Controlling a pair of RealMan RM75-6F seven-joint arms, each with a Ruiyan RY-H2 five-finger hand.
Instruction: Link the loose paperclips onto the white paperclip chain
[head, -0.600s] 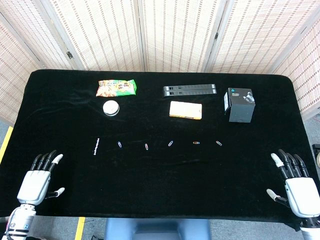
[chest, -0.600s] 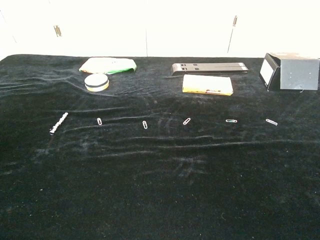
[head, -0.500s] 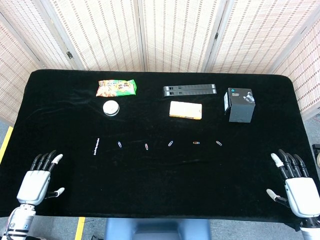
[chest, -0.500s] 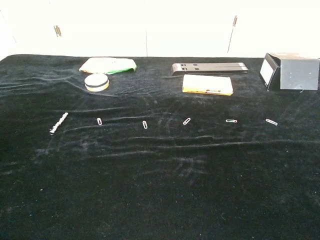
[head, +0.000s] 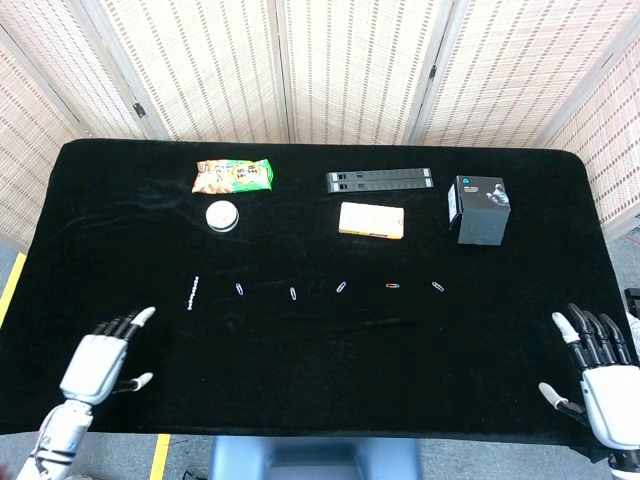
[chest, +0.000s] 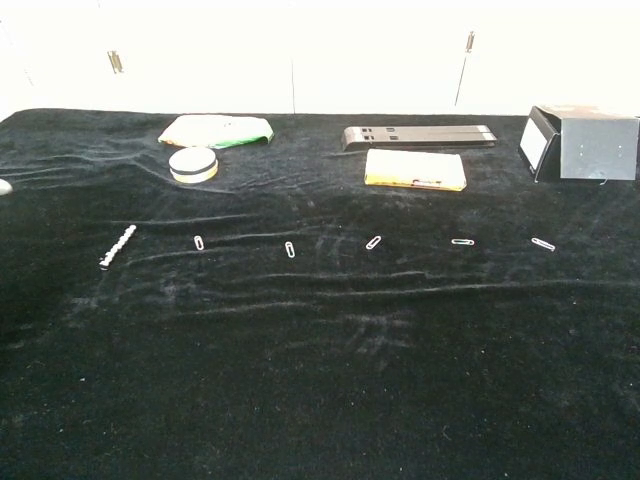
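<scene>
The white paperclip chain (head: 192, 293) (chest: 117, 246) lies straight on the black cloth at the left. To its right, several loose paperclips sit in a row: one nearest the chain (head: 239, 289) (chest: 199, 242), others further along (head: 293, 293) (chest: 290, 249), and the last at the right end (head: 437, 286) (chest: 543, 243). My left hand (head: 103, 355) hovers open at the front left, below and left of the chain. My right hand (head: 601, 378) is open at the front right corner. Neither touches anything.
At the back stand a snack bag (head: 232, 175), a round white tin (head: 222, 215), a long black bar (head: 378, 180), a yellow box (head: 371, 220) and a black box (head: 478, 208). The black-clothed table (head: 320, 380) ends just in front of both hands.
My left hand has moved right and slightly forward, towards the chain. My right hand has barely moved.
</scene>
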